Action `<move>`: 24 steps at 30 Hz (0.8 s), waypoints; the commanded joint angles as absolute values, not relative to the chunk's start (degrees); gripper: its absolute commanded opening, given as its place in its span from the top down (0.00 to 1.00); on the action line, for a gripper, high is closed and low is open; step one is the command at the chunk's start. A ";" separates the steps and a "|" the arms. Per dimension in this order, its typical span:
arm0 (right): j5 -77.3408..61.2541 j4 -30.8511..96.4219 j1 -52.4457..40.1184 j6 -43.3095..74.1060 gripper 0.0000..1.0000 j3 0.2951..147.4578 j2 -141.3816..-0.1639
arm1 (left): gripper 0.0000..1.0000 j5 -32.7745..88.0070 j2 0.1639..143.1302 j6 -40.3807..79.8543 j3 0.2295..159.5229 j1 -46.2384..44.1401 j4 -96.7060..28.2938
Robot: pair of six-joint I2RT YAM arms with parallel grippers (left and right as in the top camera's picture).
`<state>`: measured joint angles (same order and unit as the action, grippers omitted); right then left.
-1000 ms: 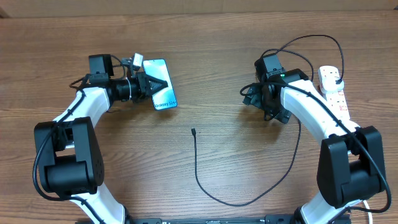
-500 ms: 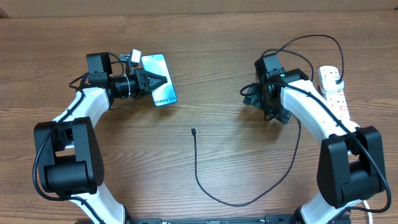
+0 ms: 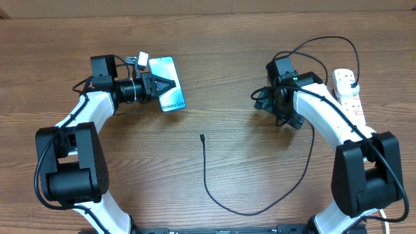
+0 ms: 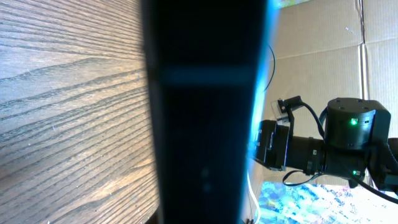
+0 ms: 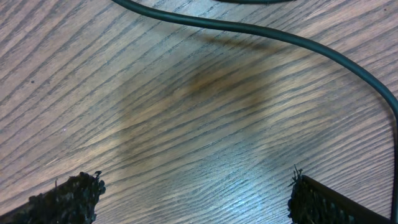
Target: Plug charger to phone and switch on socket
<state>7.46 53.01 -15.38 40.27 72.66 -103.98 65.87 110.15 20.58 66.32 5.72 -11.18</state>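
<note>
Phone (image 3: 170,94) has nudged farther, left end effector (image 3: 158,86) clamped on it; right end effector (image 3: 262,102) gapes empty, must fetch charger connector (image 3: 202,137).

One slim blue-screened smartphone (image 3: 173,101) far left, one thin black charging cable (image 3: 204,162), one white plastic power strip (image 3: 353,103) far right, two white-and-black robot arms (image 3: 84,117) (image 3: 325,114).

The phone (image 4: 249,93) a blurred dark band in the left wrist view; the socket (image 3: 353,103) partly beneath the right arm (image 3: 325,114).
</note>
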 commanded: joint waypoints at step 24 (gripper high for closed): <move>7.46 52.73 -15.25 40.51 0.00 72.71 -102.17 | 0.96 65.63 109.40 14.98 66.13 6.00 -10.07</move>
<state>7.49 53.01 -15.38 40.27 72.66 -103.98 66.83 110.15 16.29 66.28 5.74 -10.57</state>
